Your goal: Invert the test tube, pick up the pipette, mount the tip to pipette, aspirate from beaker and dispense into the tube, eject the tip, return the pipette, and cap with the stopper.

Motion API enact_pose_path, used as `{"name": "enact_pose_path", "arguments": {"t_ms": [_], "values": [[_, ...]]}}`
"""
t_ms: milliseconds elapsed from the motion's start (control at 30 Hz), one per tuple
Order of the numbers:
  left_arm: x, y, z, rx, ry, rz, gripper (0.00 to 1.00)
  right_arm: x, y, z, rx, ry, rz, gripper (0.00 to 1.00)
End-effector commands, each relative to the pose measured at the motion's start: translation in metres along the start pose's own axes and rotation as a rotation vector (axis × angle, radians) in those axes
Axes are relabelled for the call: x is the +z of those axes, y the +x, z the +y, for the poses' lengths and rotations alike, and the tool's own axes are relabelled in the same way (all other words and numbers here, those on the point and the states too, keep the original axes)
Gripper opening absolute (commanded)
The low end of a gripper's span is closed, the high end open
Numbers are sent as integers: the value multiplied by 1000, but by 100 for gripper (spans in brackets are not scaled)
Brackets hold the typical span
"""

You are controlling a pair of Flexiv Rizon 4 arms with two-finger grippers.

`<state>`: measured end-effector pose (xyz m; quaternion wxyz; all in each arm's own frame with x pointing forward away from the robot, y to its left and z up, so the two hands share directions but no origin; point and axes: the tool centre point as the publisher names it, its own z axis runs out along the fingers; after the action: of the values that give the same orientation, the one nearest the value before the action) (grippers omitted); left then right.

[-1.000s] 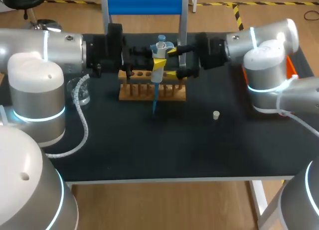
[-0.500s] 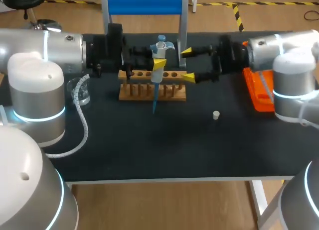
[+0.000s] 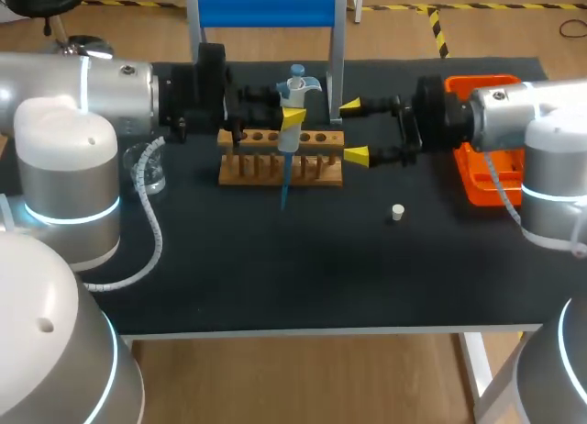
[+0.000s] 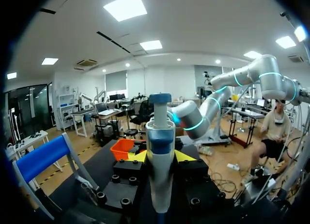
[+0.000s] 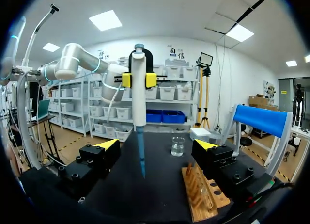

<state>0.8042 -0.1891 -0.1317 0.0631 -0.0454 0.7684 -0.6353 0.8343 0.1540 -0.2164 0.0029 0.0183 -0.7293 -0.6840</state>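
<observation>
Left jaws are clenched on the pipette, gripping its body from both sides and holding it upright at the near side of the wooden rack. Its blue tip points down toward the table. Right jaws are spread wide and grasp nothing; they are just to the right of the rack and clear of the pipette. The beaker stands left of the rack. The small stopper lies in front and to the right of the rack, with the orange tray farther right.

Pipette upright ahead of gripper
</observation>
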Motion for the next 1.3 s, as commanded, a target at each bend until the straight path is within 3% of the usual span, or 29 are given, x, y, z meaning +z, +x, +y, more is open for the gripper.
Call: {"name": "enact_pose_path", "arguments": {"t_ms": [33,367,867,1300], "values": [[0,0,-1,0,-1,0,0,3,14,8,-4,-27,-25,100],[0,0,-1,0,-1,0,0,26,35,20,5,-89,-2,100],[0,0,-1,0,-1,0,0,50,36,35,11,-110,11,100],[0,0,-1,0,-1,0,0,70,31,41,28,-105,23,74]]}}
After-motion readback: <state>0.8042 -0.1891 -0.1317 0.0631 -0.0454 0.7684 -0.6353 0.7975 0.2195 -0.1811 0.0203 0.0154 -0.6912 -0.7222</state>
